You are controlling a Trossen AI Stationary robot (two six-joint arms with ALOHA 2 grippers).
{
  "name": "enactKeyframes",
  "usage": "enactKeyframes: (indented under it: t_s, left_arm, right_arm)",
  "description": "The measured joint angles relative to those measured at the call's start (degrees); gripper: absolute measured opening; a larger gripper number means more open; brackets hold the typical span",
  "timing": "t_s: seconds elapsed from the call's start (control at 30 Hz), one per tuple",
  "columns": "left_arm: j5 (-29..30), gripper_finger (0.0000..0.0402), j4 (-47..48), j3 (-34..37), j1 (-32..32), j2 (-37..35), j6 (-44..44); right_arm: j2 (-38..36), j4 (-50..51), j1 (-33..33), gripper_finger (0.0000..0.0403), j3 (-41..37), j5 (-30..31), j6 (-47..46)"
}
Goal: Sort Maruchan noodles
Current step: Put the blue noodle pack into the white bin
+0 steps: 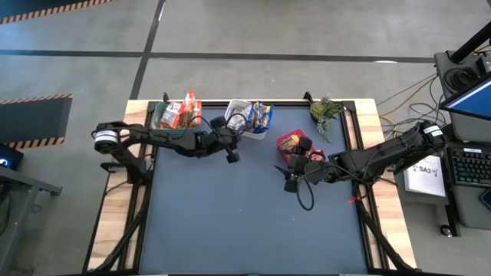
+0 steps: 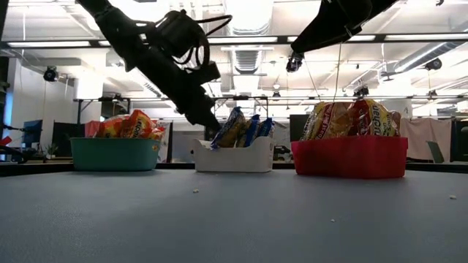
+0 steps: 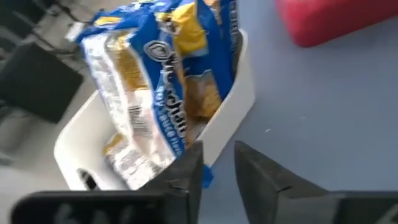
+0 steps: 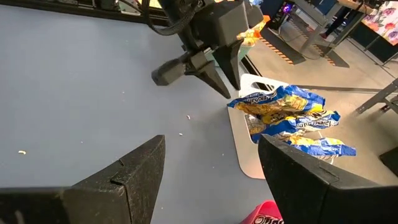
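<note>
Several blue Maruchan noodle packets [image 3: 168,81] stand on edge in the white bin [image 3: 245,93] at the table's far middle. Orange packets [image 1: 184,113] fill the green bin [image 1: 161,115] to its left. Red and yellow packets [image 2: 351,117] fill the red bin [image 2: 349,157] to its right. My left gripper [image 3: 217,171] hangs just above the white bin's near wall, its fingers a narrow gap apart with a blue packet's corner between them. My right gripper [image 4: 211,180] hovers partly open and empty over the table, near the red bin [image 1: 288,138].
A small green plant [image 1: 326,113] lies at the table's far right corner. The grey table top [image 1: 245,230] stretches bare toward the near edge, with a few crumbs [image 2: 194,191]. A keyboard and screen [image 1: 468,165] stand off the table's right side.
</note>
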State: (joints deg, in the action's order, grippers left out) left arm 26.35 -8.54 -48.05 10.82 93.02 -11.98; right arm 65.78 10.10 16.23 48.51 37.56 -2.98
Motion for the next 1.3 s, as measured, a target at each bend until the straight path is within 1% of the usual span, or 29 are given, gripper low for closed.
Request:
enactKeyframes:
  t_s: [0.1,0.2,0.27,0.4,0.47,0.63,0.8,0.87,0.97,1.1,1.17,1.23,1.3]
  left_arm:
    - [-3.32,0.0038,-0.47,0.00,1.21,0.40,0.02]
    - [-3.48,0.0007,-1.26,0.09,2.28,2.00,0.56]
    - [-3.46,0.0007,-2.42,0.11,2.95,3.30,1.04]
    - [-3.30,0.0009,-7.90,0.11,4.07,5.86,1.40]
    - [-2.05,0.0003,-9.82,0.11,4.43,6.82,2.09]
    - [0.28,0.0002,-10.17,0.11,5.67,7.93,3.92]
    - [5.88,0.0001,-10.42,0.11,6.57,8.96,7.38]
    - [5.44,0.0000,-10.36,0.09,6.61,8.98,7.81]
    - [-0.60,0.0000,-10.36,0.11,6.46,8.98,7.53]
    - [-14.55,0.0000,-10.34,0.09,6.21,8.85,7.57]
    - [-18.84,0.0000,-10.36,0.11,5.99,8.18,7.99]
    - [-19.49,0.0000,-9.87,0.10,5.78,6.70,7.54]
    - [-17.29,0.0000,-8.01,0.09,5.81,4.88,5.86]
  right_arm:
    - [0.00,-0.06,-0.02,0.0247,0.00,0.00,0.00]
    - [0.00,-0.14,-0.02,0.0247,0.00,0.02,0.00]
    - [0.00,-0.16,-0.01,0.0247,0.00,0.00,0.00]
    - [0.00,-0.52,-0.02,0.0247,0.02,0.02,0.04]
    - [0.00,-0.46,-0.02,0.0247,0.02,0.02,0.03]
    - [0.00,-0.45,-0.02,0.0247,0.02,0.02,0.32]
    - [0.00,-0.52,-0.02,0.0247,0.02,0.04,0.57]
    - [0.00,-0.52,-0.02,0.0247,0.02,0.04,0.40]
    - [0.00,-0.52,-0.02,0.0247,0.02,0.04,0.42]
    - [0.00,-0.52,-0.02,0.0247,0.02,0.04,0.44]
    - [0.00,-0.54,-0.02,0.0247,0.02,0.04,0.43]
    - [0.00,-0.54,-0.02,0.0247,0.02,0.04,0.44]
    - [0.00,-0.52,-0.02,0.0247,0.02,0.04,0.42]
